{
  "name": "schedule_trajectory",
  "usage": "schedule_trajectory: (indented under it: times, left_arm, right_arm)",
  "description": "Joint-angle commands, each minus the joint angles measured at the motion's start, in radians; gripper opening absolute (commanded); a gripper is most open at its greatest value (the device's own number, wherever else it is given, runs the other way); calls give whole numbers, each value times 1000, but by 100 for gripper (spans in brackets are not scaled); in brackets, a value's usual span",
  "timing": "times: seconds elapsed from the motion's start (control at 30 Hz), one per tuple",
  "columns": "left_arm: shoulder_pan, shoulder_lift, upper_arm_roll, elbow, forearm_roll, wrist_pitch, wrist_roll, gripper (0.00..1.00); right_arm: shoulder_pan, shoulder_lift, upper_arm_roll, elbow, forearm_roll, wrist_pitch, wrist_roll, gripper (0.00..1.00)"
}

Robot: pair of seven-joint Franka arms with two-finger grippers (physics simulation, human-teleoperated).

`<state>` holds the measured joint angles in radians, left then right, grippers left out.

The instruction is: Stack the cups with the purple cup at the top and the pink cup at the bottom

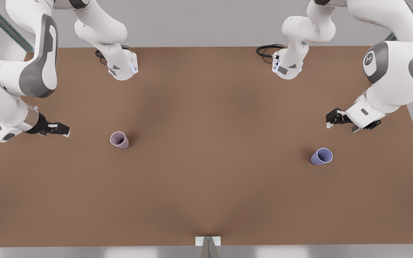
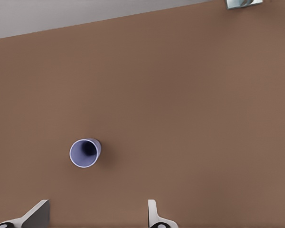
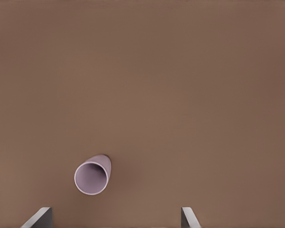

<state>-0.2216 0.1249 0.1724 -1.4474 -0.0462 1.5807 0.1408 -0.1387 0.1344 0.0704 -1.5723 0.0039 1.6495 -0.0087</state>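
Observation:
The pink cup stands upright on the brown table towards the front view's left. My right gripper hovers open a short way further left of it, and its wrist view looks down into the pink cup beyond the open fingers. The purple cup stands upright towards the front view's right. My left gripper hangs open above and behind it, apart from it. The left wrist view has the purple cup ahead of the spread fingers.
Both arm bases sit at the table's far edge with black cables beside them. A small white bracket sits at the middle of the near edge. A wide stretch of bare table lies between the two cups.

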Motion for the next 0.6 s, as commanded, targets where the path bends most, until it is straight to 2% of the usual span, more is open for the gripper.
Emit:
schedule_trajectory:
  times: [0.0, 0.3, 0.4, 0.5, 0.57]
  left_arm:
    - [-1, -2, 1, -1, 2, -1, 34, 100]
    - [2, 12, 24, -93, 2, 8, 36, 100]
    - [2, 10, 25, -93, 3, 10, 34, 100]
    - [2, 16, 25, -93, 3, -1, 34, 100]
    - [2, 18, 25, -93, 3, 10, 34, 100]
  right_arm:
    - [-1, -1, 0, 1, 1, 13, -2, 100]
    - [1, 4, 0, -2, -2, 26, -2, 100]
    - [-27, 70, -3, -8, -1, 55, -2, 100]
    - [-18, 106, 112, -34, -12, -11, 29, 100]
    - [-1, 65, 127, -196, -2, 133, 70, 100]
